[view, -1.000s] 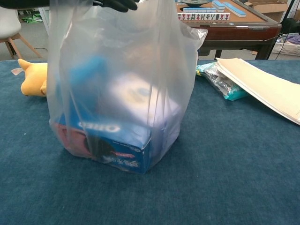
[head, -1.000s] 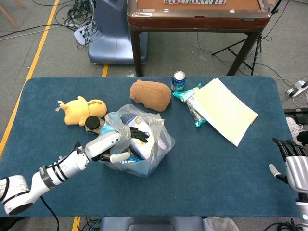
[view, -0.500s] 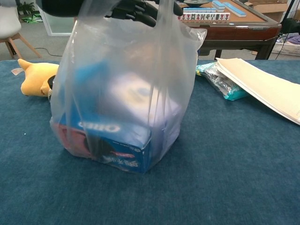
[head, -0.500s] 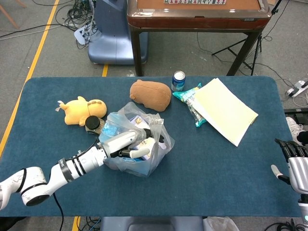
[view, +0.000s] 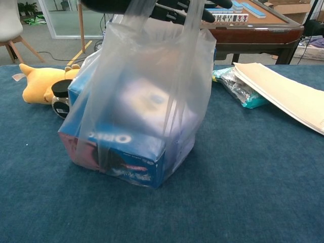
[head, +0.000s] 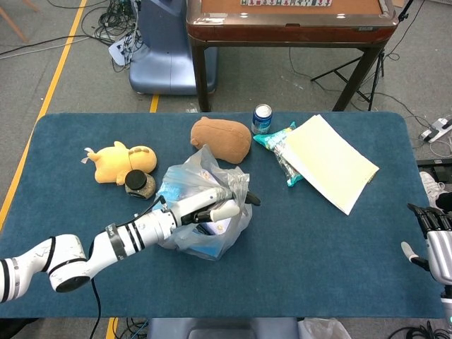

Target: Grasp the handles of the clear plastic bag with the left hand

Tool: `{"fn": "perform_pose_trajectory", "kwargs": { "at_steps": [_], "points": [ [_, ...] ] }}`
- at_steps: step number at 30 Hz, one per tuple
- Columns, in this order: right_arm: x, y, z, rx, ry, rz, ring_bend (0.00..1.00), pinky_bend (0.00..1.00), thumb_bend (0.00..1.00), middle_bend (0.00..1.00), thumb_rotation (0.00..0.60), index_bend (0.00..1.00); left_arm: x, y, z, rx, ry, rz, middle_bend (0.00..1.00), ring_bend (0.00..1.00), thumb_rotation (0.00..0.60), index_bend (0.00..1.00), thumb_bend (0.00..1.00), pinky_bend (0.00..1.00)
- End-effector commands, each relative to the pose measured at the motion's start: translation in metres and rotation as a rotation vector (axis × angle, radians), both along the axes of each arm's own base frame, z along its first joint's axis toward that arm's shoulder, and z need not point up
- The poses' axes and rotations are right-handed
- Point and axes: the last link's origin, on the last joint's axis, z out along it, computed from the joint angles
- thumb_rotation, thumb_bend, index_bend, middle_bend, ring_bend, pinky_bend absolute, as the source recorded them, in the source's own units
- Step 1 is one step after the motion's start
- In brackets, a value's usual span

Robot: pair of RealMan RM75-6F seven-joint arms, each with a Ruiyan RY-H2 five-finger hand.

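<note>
The left hand (head: 212,210) grips the gathered handles (view: 190,20) of the clear plastic bag (view: 142,106), which stands just left of the table's (head: 339,268) centre. The right hand (head: 432,236) rests open at the table's right edge.

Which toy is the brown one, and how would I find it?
Start at the clear plastic bag mid-table, where the left hand is. Look behind it, toward the blue can. The brown plush toy lies there: rounded and plain brown, unlike the yellow plush.
</note>
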Motion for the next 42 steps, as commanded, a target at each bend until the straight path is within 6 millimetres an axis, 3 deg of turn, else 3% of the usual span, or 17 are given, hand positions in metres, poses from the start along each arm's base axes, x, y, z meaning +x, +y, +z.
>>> {"fn": "perform_pose_trajectory", "kwargs": {
  "at_steps": [1,7,16,21,24,31,33,38,42],
  "points": [
    [0.000,0.000,0.000,-0.001,-0.001,0.000,0.16,0.26,0.24,0.25,0.600,0.17,0.012,0.002,-0.005,-0.104,-0.050,0.058,0.15,0.13,0.130,0.22,0.17,0.03],
    [-0.002,0.000,0.001,-0.003,-0.002,-0.007,0.16,0.26,0.24,0.25,0.600,0.17,0.023,0.004,-0.011,-0.224,-0.124,0.127,0.15,0.13,0.177,0.23,0.17,0.03],
    [-0.003,0.000,0.003,-0.006,0.002,-0.010,0.16,0.26,0.24,0.25,0.600,0.17,0.034,0.001,-0.013,-0.458,-0.250,0.237,0.19,0.18,0.346,0.26,0.17,0.10],
    [-0.002,-0.001,0.003,-0.004,0.002,-0.007,0.16,0.26,0.24,0.25,0.600,0.17,0.031,0.002,-0.010,-0.539,-0.262,0.245,0.26,0.30,0.548,0.29,0.17,0.38],
    [-0.002,-0.001,0.003,-0.004,0.003,-0.007,0.16,0.26,0.24,0.25,0.600,0.17,0.029,0.003,-0.007,-0.551,-0.223,0.244,0.30,0.35,0.600,0.30,0.17,0.57],
    [-0.001,-0.002,0.002,-0.002,0.003,-0.005,0.16,0.26,0.24,0.25,0.600,0.17,0.019,0.008,0.005,-0.492,-0.124,0.260,0.45,0.60,0.600,0.37,0.17,0.92],
    [-0.001,-0.003,0.001,0.000,0.002,-0.005,0.16,0.26,0.24,0.25,0.600,0.17,0.018,0.009,0.009,-0.459,-0.089,0.264,0.48,0.68,0.600,0.38,0.22,0.99],
    [0.000,-0.004,0.001,-0.001,0.001,-0.001,0.16,0.26,0.24,0.25,0.600,0.17,0.019,0.008,0.018,-0.391,-0.031,0.288,0.56,0.80,0.600,0.41,0.36,1.00],
    [0.000,-0.004,0.001,-0.002,0.002,-0.001,0.16,0.26,0.24,0.25,0.600,0.17,0.021,0.006,0.027,-0.373,-0.063,0.309,0.60,0.82,0.600,0.42,0.41,1.00]
  ]
}}
